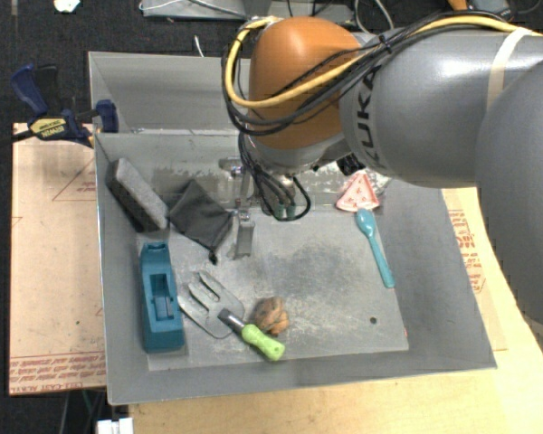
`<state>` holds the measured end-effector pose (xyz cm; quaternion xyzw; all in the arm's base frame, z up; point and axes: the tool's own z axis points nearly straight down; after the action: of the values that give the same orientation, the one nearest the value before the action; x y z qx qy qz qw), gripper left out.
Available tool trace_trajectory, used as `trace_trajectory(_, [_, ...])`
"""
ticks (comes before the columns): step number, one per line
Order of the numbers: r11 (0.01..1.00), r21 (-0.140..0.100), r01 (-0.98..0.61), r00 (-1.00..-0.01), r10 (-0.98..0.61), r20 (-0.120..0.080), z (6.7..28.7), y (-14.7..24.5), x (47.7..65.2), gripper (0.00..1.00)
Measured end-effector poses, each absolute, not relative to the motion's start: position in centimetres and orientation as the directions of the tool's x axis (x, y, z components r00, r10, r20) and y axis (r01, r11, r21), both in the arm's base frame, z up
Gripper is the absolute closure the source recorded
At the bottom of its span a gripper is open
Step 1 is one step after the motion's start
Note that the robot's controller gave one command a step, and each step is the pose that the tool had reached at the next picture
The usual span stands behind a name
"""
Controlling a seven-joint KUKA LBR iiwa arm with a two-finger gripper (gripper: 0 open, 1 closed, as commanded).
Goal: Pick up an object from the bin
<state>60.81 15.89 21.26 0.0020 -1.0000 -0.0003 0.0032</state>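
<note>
Jaws sit under the wrist where we cannot tell them parted or closed, with the gripper [242,233] low beside a dark grey crumpled cloth [197,213] left of the bin's middle, so the pick seems not yet made.

A dark grey, limp sheet of cloth-like material [195,212], crumpled into a rough diamond, lies on the floor of the grey metal bin [344,278]. It is at about ten o'clock from the bin's middle, one pointed corner toward five o'clock.
</note>
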Motion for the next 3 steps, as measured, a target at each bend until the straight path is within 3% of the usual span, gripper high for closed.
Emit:
trace_trajectory(1, [1.000,0.002,-0.001,-1.000,-0.001,-0.002,21.8,15.8,61.0,0.00])
trace_trajectory(2, [1.000,0.003,-0.024,-1.000,-0.024,-0.005,12.8,16.7,62.5,0.00])
trace_trajectory(3, [0.970,0.007,0.244,-0.970,0.245,-0.006,12.0,18.0,61.9,0.00])
